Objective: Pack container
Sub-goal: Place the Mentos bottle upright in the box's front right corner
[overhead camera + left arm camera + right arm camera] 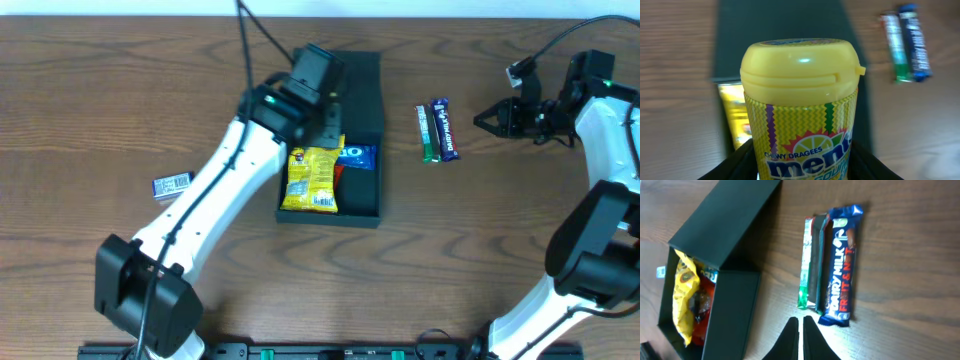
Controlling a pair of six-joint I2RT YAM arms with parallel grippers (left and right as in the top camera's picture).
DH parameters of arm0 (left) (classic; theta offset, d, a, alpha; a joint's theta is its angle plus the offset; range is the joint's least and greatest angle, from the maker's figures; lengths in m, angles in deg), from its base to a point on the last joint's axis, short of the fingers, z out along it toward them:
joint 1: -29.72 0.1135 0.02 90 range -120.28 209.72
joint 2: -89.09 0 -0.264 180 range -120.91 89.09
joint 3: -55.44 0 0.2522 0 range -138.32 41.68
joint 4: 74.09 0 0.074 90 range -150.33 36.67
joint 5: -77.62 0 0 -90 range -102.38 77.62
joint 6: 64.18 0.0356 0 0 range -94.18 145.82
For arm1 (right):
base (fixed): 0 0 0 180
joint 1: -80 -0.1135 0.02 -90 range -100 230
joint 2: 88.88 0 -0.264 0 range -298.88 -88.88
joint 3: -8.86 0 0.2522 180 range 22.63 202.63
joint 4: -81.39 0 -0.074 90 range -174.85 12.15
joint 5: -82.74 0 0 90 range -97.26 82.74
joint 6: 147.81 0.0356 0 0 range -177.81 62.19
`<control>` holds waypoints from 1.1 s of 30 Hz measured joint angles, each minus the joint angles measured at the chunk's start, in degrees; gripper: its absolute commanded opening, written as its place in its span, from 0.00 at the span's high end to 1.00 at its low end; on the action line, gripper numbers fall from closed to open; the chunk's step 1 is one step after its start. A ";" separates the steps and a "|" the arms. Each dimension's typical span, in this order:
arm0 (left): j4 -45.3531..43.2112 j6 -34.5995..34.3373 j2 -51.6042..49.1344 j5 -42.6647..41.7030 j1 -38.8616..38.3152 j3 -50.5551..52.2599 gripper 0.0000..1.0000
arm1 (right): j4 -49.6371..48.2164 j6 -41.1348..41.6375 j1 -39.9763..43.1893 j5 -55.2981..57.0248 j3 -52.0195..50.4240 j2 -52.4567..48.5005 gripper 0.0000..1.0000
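Mentos bottle (pixel 800 100), yellow with a flip cap, fills the left wrist view. The left hand (pixel 800 146) grasps it, a dark finger showing on either side of its label low in the frame and the cap pointing away from the wrist.

Behind the bottle lies the container (pixel 365 100), a dark box just above the overhead frame's centre. Its flap lid is folded open toward the top of the frame and its tray toward the bottom, so its long axis runs top to bottom. The tray already holds a yellow snack bag (pixel 312 180) and, just beside it on the right, a blue Oreo packet (pixel 357 156).

In the overhead view the left hand hangs over the container, about where flap meets tray, so the open tray lies just below it in the frame. As I judge it, the coming move is a short lowering into the tray's free part beside the bag.

The right hand (pixel 801 330) is clenched on nothing, near the frame's right edge and well apart from the container. A green bar (pixel 427 133) and a Dairy Milk bar (pixel 445 130) lie side by side on the worktop (pixel 100 90) between it and the container. A small packet (pixel 172 184) sits alone at the left.
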 measured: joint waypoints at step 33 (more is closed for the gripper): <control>8.44 -4.33 -8.13 -7.89 -6.49 -0.04 0.52 | -0.96 0.96 4.33 -0.09 0.00 0.04 0.91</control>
